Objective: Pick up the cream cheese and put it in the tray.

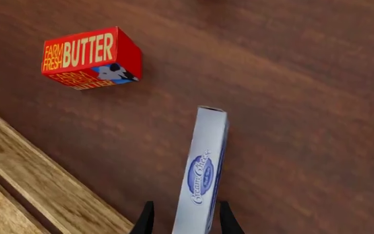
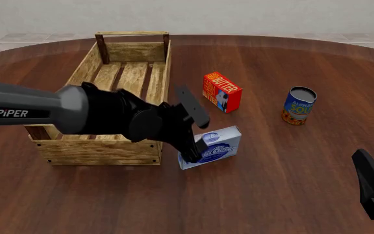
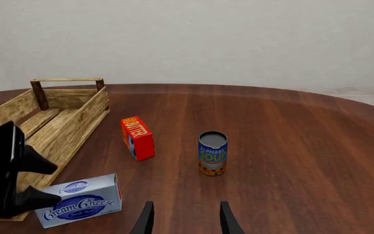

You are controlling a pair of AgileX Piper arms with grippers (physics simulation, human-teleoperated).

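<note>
The surface (image 2: pixel 291 190) is dark reddish-brown wood with fine grain and a soft sheen; the tray (image 2: pixel 96 150) is pale, raw-looking slatted wood, matt, with coarse visible grain; the cream cheese (image 2: pixel 218 146) looks like smooth printed cardboard, white and pale blue, lightly satin; the butter box (image 2: pixel 222 91) is likewise smooth printed card in red-orange; the soup can (image 2: pixel 299 106) has a dull grey metal top and a printed paper-like label; the left pincer (image 2: pixel 192 130) and its arm appear matt black and grey plastic.
</note>
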